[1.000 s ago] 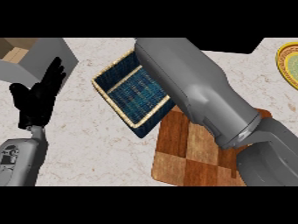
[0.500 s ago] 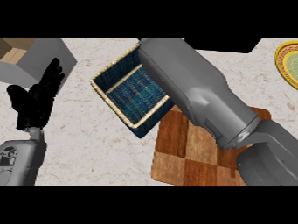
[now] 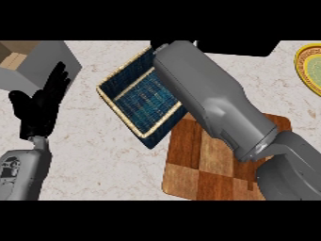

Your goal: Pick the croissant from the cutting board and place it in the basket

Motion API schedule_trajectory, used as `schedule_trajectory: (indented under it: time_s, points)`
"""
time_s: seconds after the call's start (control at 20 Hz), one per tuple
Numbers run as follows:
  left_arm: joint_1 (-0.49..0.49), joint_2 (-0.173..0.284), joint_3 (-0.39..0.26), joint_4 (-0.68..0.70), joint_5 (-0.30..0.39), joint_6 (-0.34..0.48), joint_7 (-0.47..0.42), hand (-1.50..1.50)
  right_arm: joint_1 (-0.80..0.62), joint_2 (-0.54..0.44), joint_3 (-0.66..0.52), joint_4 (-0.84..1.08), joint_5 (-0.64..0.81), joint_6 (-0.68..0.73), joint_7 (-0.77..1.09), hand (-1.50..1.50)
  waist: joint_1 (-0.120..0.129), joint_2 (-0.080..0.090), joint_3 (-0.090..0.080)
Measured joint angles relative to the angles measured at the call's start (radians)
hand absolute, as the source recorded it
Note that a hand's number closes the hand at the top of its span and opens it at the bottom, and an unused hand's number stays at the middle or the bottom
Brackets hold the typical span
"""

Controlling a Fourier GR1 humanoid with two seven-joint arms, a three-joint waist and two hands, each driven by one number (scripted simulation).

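- Where the counter (image 3: 114, 155) meets its near edge, a wooden cutting board (image 3: 199, 174) of light and dark checks lies toward the right; the croissant shows nowhere on its visible part, nor anywhere else, so its look and place cannot be told.
- Across that board's right half, the grey right forearm (image 3: 218, 103) runs up and away, covering much of it; the right hand itself is hidden at the forearm's far end, so whether its fingers are spread or curled cannot be told.
- At the near left, the left hand (image 3: 41, 108) rests with black fingers straight and pointing up, holding nothing.
- Farther in, touching the board's far left corner, a basket (image 3: 138, 101) lies tilted, dark blue inside with a tan woven rim; the forearm covers its right side.
- At the far left corner sits a grey box (image 3: 31, 70); at the far right edge, a yellow-rimmed plate (image 3: 312, 70) with a dark item on it.
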Motion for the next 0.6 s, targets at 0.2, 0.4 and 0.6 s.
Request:
schedule_trajectory:
  time_s: [0.2, 0.4, 0.6]
  points:
    - [0.001, -0.002, -0.001, 0.002, -0.006, 0.005, 0.008, 0.00, 0.024, 0.000, 0.008, -0.011, -0.022, 0.015, 0.001, 1.50, -0.003, -0.001, 0.000]
    - [-0.003, 0.002, 0.002, -0.006, 0.000, 0.000, 0.017, 0.00, 0.033, 0.000, 0.001, -0.001, -0.049, 0.023, -0.005, 1.50, -0.002, 0.000, 0.000]
    - [0.005, -0.003, -0.001, -0.018, -0.002, 0.001, 0.023, 0.00, 0.058, 0.000, 0.003, -0.007, -0.069, 0.021, -0.005, 1.50, -0.003, -0.001, 0.001]
